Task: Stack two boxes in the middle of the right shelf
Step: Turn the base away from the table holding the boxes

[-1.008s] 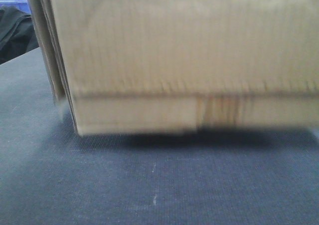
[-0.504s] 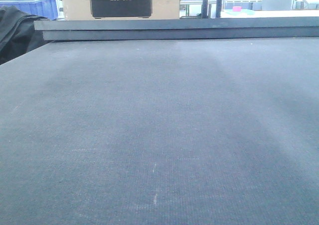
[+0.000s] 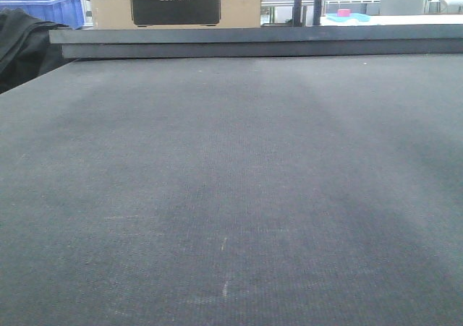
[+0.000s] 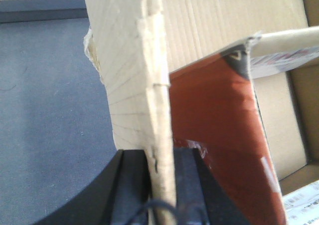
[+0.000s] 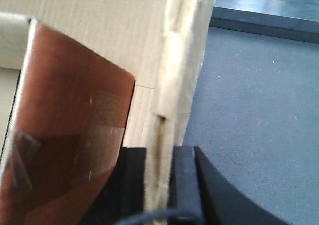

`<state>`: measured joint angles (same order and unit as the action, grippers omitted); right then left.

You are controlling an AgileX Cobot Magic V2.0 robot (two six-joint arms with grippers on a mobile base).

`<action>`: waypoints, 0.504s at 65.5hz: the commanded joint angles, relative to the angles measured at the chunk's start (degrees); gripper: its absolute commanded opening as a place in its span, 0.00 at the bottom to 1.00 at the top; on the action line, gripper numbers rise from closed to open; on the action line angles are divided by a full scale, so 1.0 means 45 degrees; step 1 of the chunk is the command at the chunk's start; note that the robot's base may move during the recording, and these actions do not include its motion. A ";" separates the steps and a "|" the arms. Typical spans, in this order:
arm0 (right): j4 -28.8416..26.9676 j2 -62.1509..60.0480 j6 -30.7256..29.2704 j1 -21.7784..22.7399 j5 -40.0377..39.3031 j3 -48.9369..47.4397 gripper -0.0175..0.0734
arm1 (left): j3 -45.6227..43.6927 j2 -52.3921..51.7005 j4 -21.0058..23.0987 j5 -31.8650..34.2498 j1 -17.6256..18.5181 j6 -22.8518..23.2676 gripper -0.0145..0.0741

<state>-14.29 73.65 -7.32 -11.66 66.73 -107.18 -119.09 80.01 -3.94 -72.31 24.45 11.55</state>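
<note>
At 6 o'clock in my left wrist view the left end effector (image 4: 162, 185) is closed tight on the upright wall of a corrugated carton (image 4: 129, 60). It has a black pad (image 4: 132, 182) on either face, and the board's ragged edge runs up toward 12. Inside the carton, at 4 o'clock, sits a reddish-brown panel (image 4: 214, 135). The blue-grey surface (image 4: 50, 110) lies out at 9 o'clock, and I cannot tell whether the carton touches it. My right wrist view mirrors this: the right end effector (image 5: 159, 185), at 6 o'clock, is clamped on a like carton wall, with a taped panel at 8 o'clock. Both hold the same carton. On the front camera the dark surface runs from 6 o'clock up to a raised ledge (image 3: 253, 40). Beyond it, at 11 o'clock, is a tan box (image 3: 108, 11) with a black unit (image 3: 176, 9). A blue bin (image 3: 51, 9) and black cloth (image 3: 22, 44) sit toward 10, and a pink object (image 3: 343, 12) at 1.
</note>
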 commanded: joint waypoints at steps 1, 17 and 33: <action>-0.0226 -0.0166 -0.0206 -0.0002 -0.0636 -0.0166 0.01 | -0.0118 -0.0166 0.0134 0.0522 -0.0063 -0.0091 0.04; -0.0226 -0.0166 -0.0206 -0.0002 -0.0636 -0.0166 0.01 | -0.0118 -0.0166 0.0134 0.0522 -0.0063 -0.0091 0.04; -0.0226 -0.0166 -0.0206 -0.0002 -0.0636 -0.0166 0.01 | -0.0118 -0.0166 0.0134 0.0522 -0.0063 -0.0091 0.04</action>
<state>-14.29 73.65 -6.98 -11.66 66.73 -107.18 -119.09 80.01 -3.94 -72.31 24.45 11.55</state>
